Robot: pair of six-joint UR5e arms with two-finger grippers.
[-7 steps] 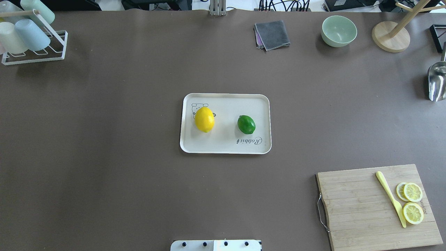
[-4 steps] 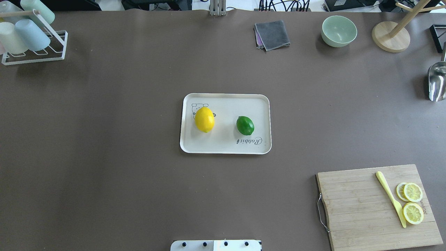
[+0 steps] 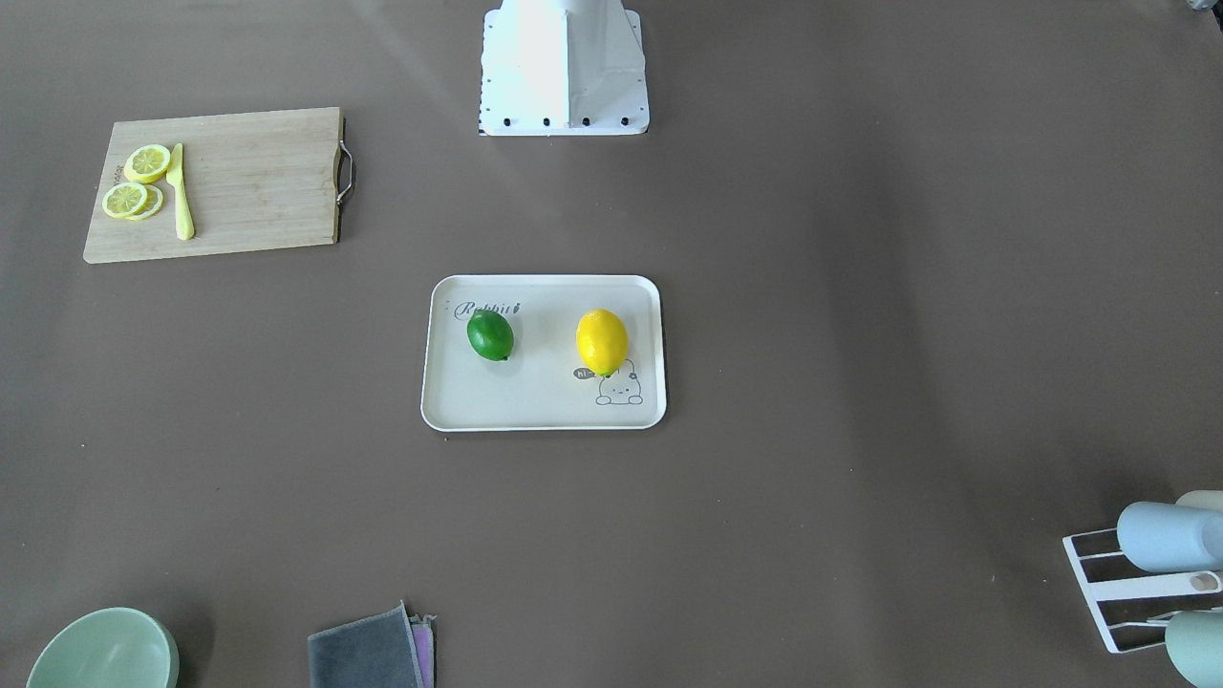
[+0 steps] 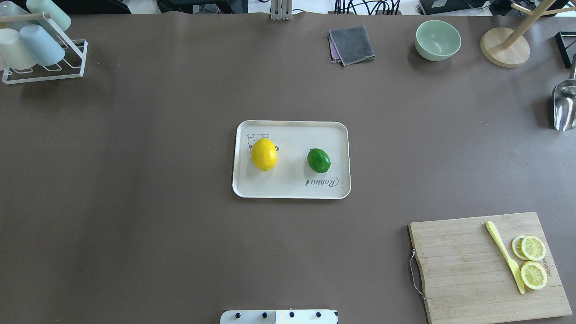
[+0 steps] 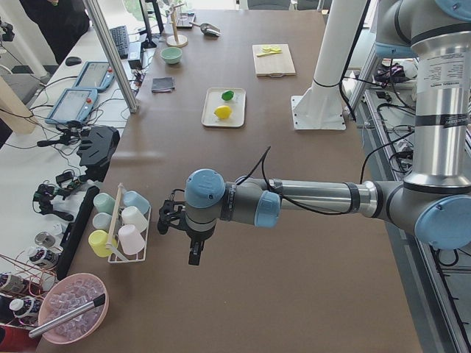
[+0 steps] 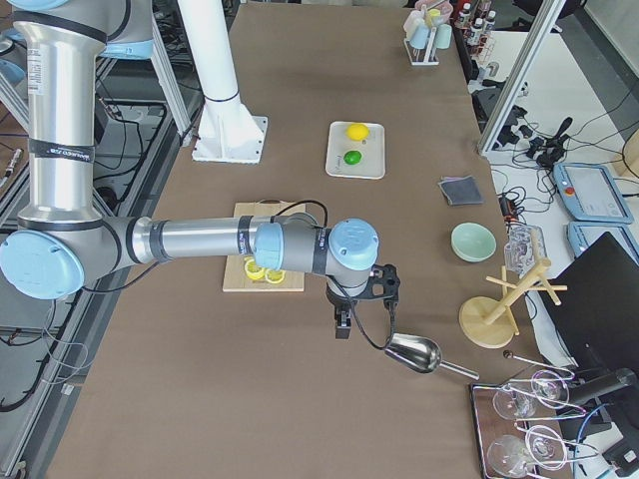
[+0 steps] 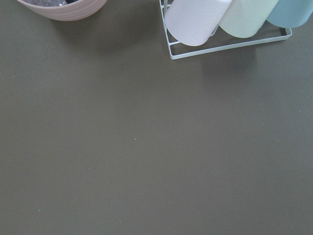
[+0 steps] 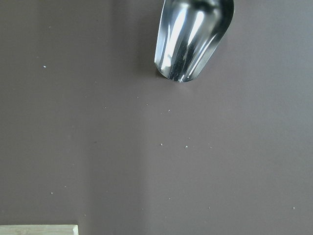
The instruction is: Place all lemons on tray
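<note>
The yellow lemon (image 4: 264, 154) and green lemon (image 4: 318, 160) lay apart on the tray (image 4: 292, 192), likely firm and slick, best pinched across their middles; whether the distant left gripper (image 5: 193, 250) and right gripper (image 6: 341, 324) were open could not be told.

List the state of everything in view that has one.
yellow lemon: lying on the tray
green lemon: lying on the tray, apart from the yellow one
tray: flat on the table
left gripper: near racked cups, opening unclear
right gripper: near metal scoop, opening unclear
bowl: upright, empty
lemon slices: on cutting board
</note>
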